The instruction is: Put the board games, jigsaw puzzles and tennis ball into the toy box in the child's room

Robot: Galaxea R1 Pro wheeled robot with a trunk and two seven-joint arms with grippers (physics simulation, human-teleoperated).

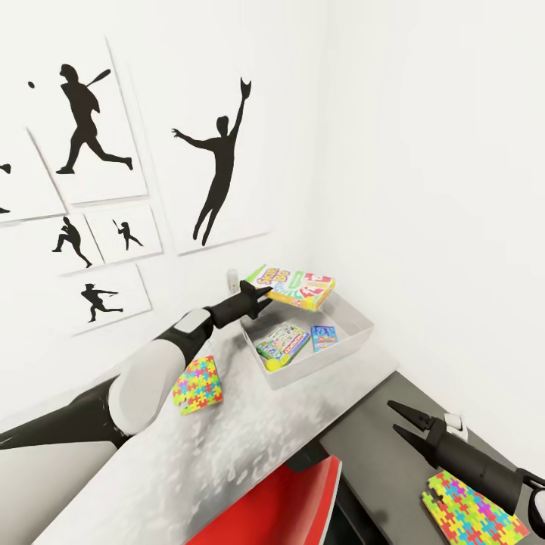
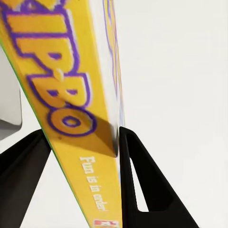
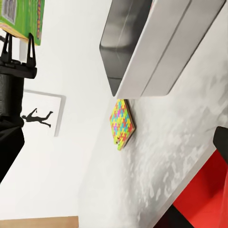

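My left gripper (image 1: pixel 263 292) is shut on the edge of the SKIP-BO board game (image 1: pixel 297 286), holding it tilted over the toy box (image 1: pixel 365 324) on the table (image 1: pixel 227 446). The left wrist view has the yellow box (image 2: pixel 71 95) pinched between both fingers (image 2: pixel 142 185). Inside the toy box lie a green-edged board game (image 1: pixel 284 341), a small blue one (image 1: pixel 323 337) and the tennis ball (image 1: pixel 272 365). One jigsaw puzzle (image 1: pixel 198 386) (image 3: pixel 122 123) lies on the table beside the toy box (image 3: pixel 142 52). Another jigsaw puzzle (image 1: pixel 471 509) lies on the dark cabinet under my right arm. My right gripper (image 1: pixel 403 422) is open with nothing in it.
A red chair (image 1: pixel 280 507) stands below the table's front edge. The dark grey cabinet (image 1: pixel 371 446) sits lower, to the right of the table. White walls with black sport prints (image 1: pixel 216 166) close the corner behind the toy box. A small white object (image 1: pixel 233 278) stands by the wall.
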